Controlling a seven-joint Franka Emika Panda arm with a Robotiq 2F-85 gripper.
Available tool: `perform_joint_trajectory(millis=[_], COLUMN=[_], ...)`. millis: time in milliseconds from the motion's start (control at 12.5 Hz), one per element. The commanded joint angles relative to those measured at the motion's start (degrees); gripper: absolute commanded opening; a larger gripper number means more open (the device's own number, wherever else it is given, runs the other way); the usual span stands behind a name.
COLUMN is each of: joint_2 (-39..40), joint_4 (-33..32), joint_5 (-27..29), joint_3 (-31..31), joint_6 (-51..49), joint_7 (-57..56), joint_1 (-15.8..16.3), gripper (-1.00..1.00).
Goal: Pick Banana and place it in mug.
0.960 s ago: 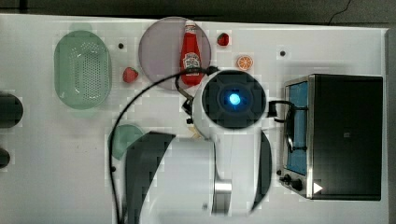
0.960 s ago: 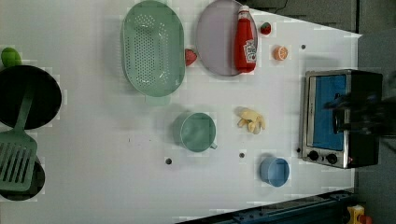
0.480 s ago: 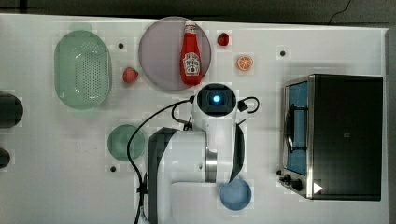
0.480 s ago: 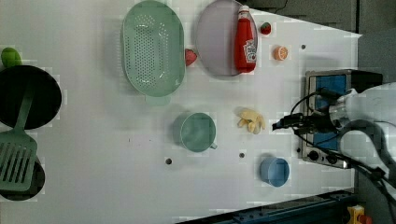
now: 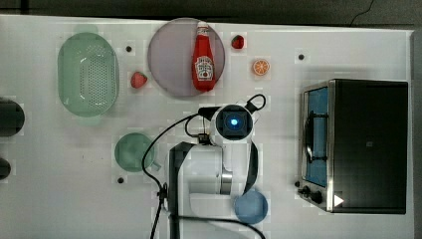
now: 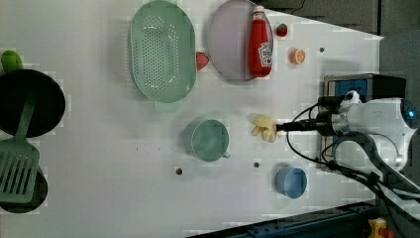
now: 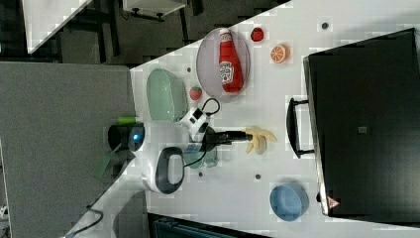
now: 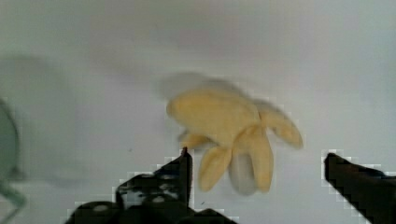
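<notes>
Bare tabletop (image 6: 237,168) all round hand (image 8: 257,163); fingers (image 8: 180,170) spread, banana (image 8: 233,135) just ahead between them; mug (image 6: 209,140) beyond, unobstructed.

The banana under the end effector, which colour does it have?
Pale yellow with cream parts. The banana shows best in the wrist view, lying on the white table.

In the top view the arm (image 5: 219,164) covers the banana completely, and it also hides one edge of the blue dish (image 5: 251,208). In the wrist view the banana (image 8: 233,135) looks blurred. The gripper (image 8: 256,175) is cut by the picture's edge, so its fingers (image 8: 180,170) appear only in part. The mug (image 8: 7,154) is a cropped green curve there. In the right view the arm hides most of the mug (image 7: 210,157).
</notes>
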Motion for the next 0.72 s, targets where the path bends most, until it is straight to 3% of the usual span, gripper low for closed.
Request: perform_joint_trajectory(millis=[80,560,640,720], joint_2=[3.83,10.26,10.47,10.59], joint_4=[-1.41,-1.5,-1.58,-1.71], joint_5=[-0.14,-0.15,-0.15,-0.14], joint_3=[-0.05,-0.27,-0.35,-0.56], joint_6=[4.98,12.89,12.98,12.95], joint_7=[-10.86,-10.85,-10.89,-10.86], joint_1=[-0.19,-0.18,-0.19,-0.19], gripper=[1.0,1.0,0.93,0.69])
